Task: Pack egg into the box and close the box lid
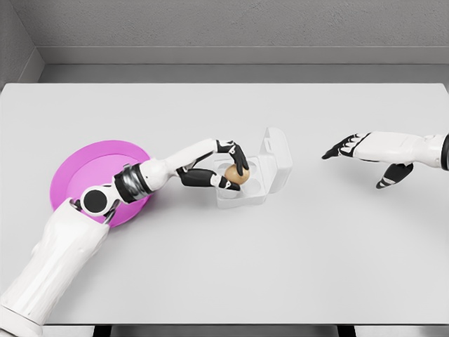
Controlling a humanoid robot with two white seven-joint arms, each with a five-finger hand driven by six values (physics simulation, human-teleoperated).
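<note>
Centrally in the frame, a brown egg (236, 173) is held by the left hand (226, 168), whose dark fingers (239, 160) are curled around it from above and from the side. The egg is positioned over the base of a clear plastic box (260, 185) — whether it already rests in a compartment cannot be told. The box lid (278, 153) is seen raised, tilted back toward the upper right of the box. The left arm is extended from the lower left corner, across a round magenta plate (84, 172) lying on the worktop (280, 267) at the left of the frame. At the right edge the right hand (361, 153) is kept above the worktop, well apart from the box — its fingers are stretched out toward the left and nothing is held in them.
</note>
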